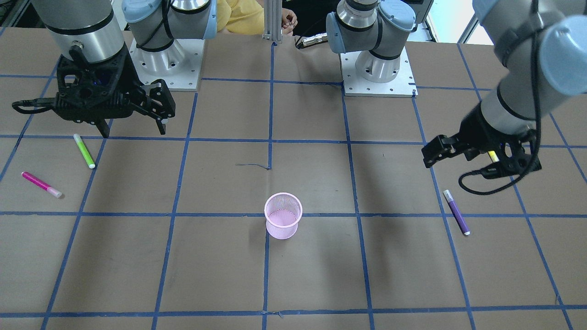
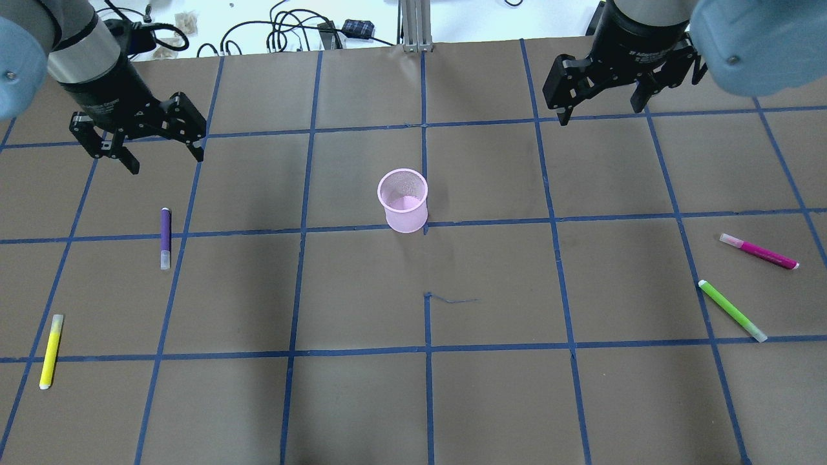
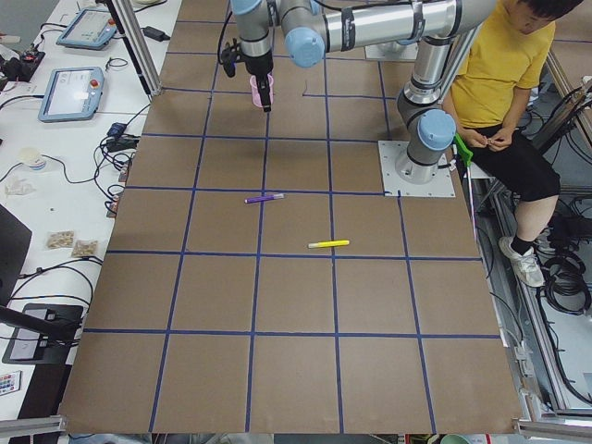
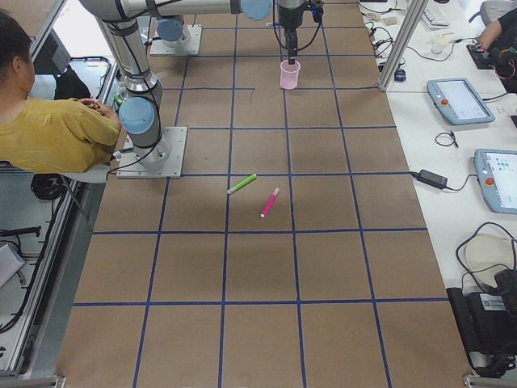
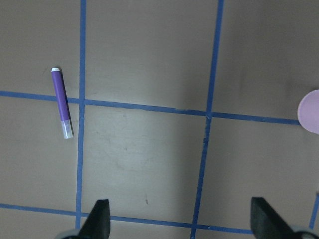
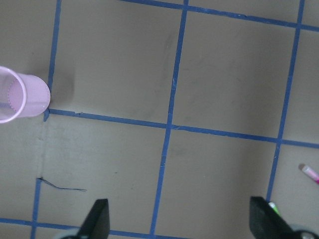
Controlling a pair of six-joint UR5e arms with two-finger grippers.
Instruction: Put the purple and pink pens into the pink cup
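The pink mesh cup (image 2: 403, 200) stands upright and empty at the table's middle, also in the front view (image 1: 283, 215). The purple pen (image 2: 165, 237) lies flat on the robot's left side and shows in the left wrist view (image 5: 62, 103). The pink pen (image 2: 759, 251) lies flat on the right side; its tip shows in the right wrist view (image 6: 310, 173). My left gripper (image 2: 136, 139) is open and empty, raised beyond the purple pen. My right gripper (image 2: 601, 97) is open and empty, raised far from the pink pen.
A green pen (image 2: 732, 310) lies close to the pink pen. A yellow pen (image 2: 51, 351) lies on the table's left side. Both arm bases (image 1: 167, 59) (image 1: 376, 68) stand at the robot's side. A person in a yellow shirt (image 3: 499, 74) sits behind them.
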